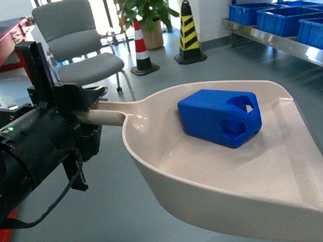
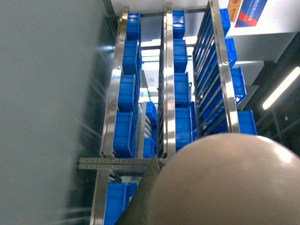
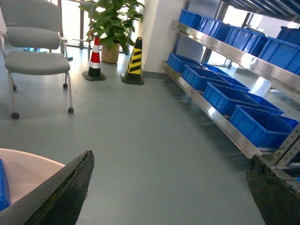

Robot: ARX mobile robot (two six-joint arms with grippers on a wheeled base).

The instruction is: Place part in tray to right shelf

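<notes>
Your left gripper (image 1: 89, 118) is clamped on the tray (image 1: 272, 183) handle with the part (image 1: 218, 117) lying inside, the right gripper (image 3: 168, 187) gapes empty, and the right shelf (image 1: 298, 46) lies far right, unreached.

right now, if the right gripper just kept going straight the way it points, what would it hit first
Nothing close: the right gripper is open and empty, aimed over bare grey floor. Farther ahead, probably the wall corner near the black-and-yellow cone, with the right shelf alongside, though depth is unclear.
</notes>
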